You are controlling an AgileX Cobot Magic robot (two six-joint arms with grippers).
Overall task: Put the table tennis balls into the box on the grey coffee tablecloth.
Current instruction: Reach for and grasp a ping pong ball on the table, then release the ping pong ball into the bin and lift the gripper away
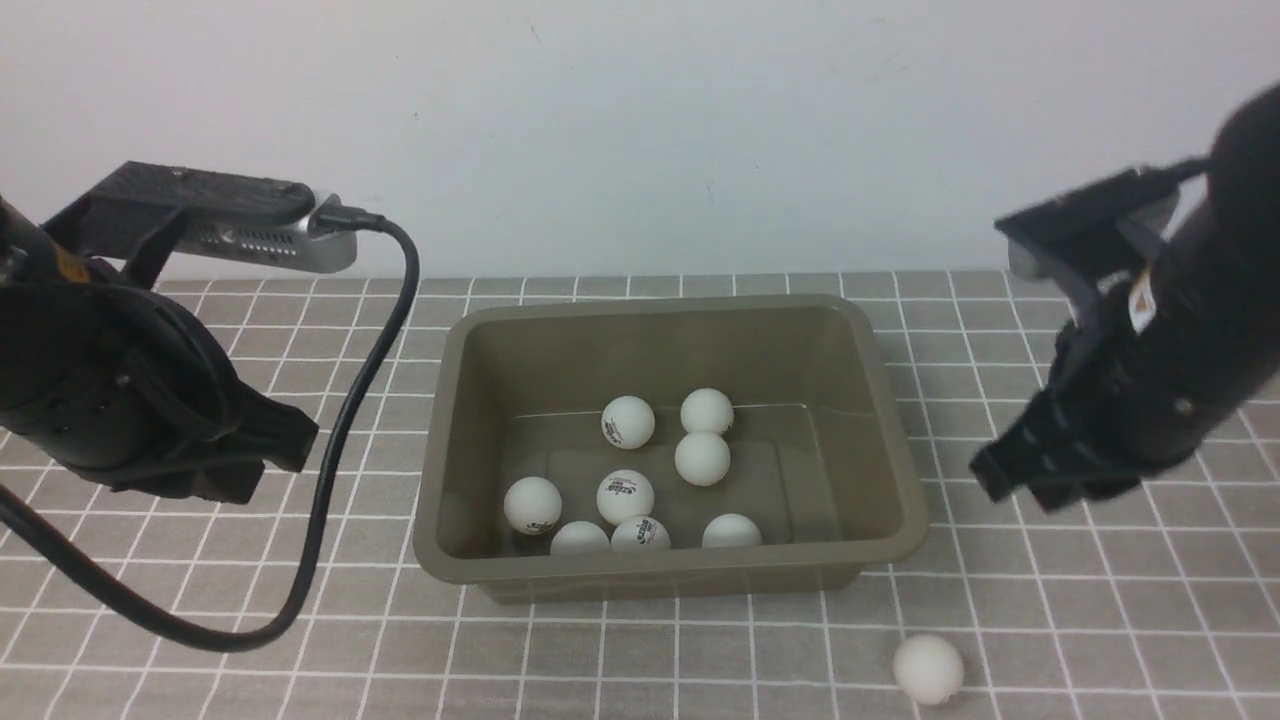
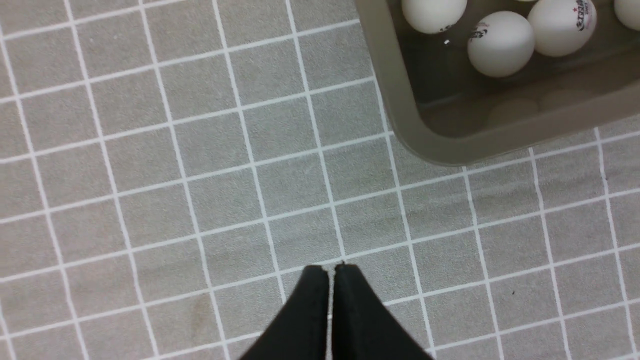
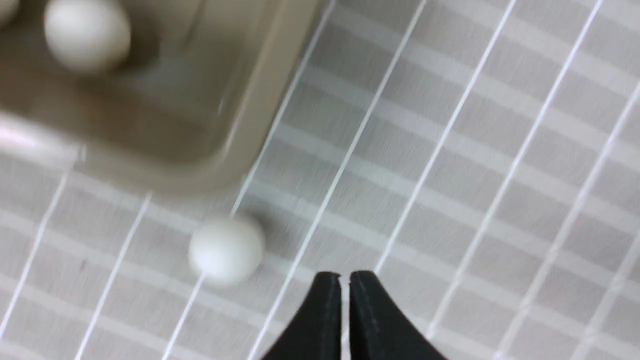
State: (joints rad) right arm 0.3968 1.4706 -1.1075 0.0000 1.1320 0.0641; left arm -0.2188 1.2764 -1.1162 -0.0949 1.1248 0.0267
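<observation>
8 balls point(image 1: 625, 496) in box point(image 1: 670, 566), stray ball point(image 1: 928, 668) front-rt

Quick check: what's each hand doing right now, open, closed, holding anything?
Left hand: closed, holding nothing.
Right hand: closed, holding nothing; a ball lies loose nearby.

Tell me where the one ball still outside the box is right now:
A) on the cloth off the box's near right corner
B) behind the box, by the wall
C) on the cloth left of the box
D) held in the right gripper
A: the loose ball lies on the tablecloth just off the near right corner of the box, and the right gripper is shut on nothing.
</observation>
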